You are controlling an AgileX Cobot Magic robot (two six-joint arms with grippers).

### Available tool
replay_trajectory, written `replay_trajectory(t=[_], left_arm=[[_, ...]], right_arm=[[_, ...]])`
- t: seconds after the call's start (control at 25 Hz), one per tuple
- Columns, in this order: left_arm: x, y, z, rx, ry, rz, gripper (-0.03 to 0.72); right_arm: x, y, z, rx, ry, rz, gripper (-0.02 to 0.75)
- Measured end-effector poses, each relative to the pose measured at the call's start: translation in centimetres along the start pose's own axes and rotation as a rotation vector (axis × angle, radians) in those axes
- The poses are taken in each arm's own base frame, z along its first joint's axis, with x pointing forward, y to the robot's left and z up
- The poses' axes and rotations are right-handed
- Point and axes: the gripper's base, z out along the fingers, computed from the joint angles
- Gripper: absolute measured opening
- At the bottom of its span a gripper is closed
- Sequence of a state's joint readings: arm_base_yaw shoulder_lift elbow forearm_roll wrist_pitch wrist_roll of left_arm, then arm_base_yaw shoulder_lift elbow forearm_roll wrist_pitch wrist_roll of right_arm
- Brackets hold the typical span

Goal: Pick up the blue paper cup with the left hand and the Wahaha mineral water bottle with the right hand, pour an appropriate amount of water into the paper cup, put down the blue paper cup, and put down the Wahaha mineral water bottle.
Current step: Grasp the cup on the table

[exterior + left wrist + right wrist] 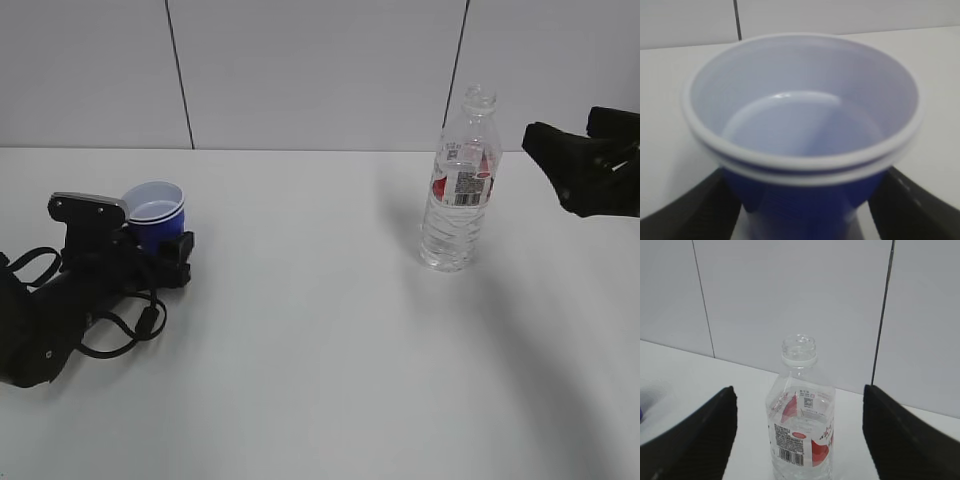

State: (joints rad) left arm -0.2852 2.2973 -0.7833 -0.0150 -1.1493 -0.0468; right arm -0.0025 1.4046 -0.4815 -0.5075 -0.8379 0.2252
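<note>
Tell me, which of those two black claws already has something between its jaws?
The left hand: the blue paper cup sits between its jaws. The right hand is open, apart from the bottle.

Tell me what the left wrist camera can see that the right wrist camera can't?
Only the left wrist view shows the blue cup close up, white inside, with the left gripper fingers on either side of it. Only the right wrist view shows the water bottle, capless and upright, framed by the open right gripper, not touching it. Both show the white table and the grey wall behind.
</note>
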Motion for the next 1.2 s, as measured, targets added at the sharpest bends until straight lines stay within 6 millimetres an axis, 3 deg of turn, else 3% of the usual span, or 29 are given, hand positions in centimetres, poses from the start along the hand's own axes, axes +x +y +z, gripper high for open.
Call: replay_trajectory(t=[1.2], left_arm=[[-0.07,-0.01,0.11,0.000,-0.004,0.000,0.585]], right_arm=[[-0.01,0.00,0.00,0.000,-0.001,0.000,0.587]])
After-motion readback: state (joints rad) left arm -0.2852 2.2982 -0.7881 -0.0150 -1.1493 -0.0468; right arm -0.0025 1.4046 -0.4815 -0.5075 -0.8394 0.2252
